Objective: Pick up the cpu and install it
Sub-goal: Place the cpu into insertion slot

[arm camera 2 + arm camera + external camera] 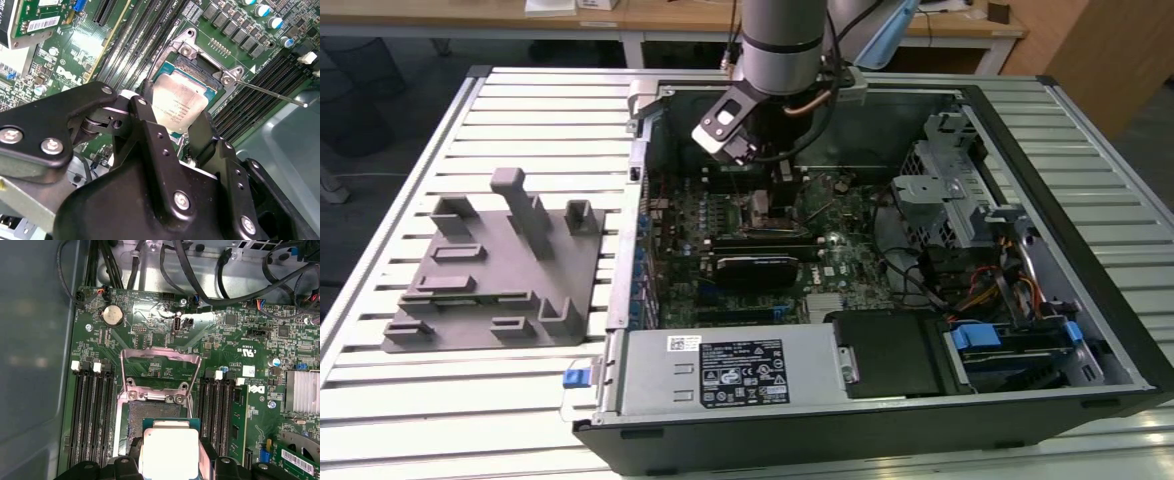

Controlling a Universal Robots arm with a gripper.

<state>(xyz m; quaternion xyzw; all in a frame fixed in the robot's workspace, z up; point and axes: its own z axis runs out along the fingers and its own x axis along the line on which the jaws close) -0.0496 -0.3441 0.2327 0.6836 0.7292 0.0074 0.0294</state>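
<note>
Exterior view: high, wide, angled down on desk (454, 400) and open case (854, 435), arm (781, 40) at 12 o'clock. Both wrist views: very close, looking past end effector (172, 114) at socket (150, 412) and cpu (170, 452). Exterior shares that socket.

Open socket (150, 412) has clear room under the hand (170, 460) and its cpu (169, 450), hemmed by raised load plate (160, 354), memory slots (92, 410) both sides, jutting lever (270, 93), cables (94, 265) beyond, case wall (35, 365) past the slots.
</note>
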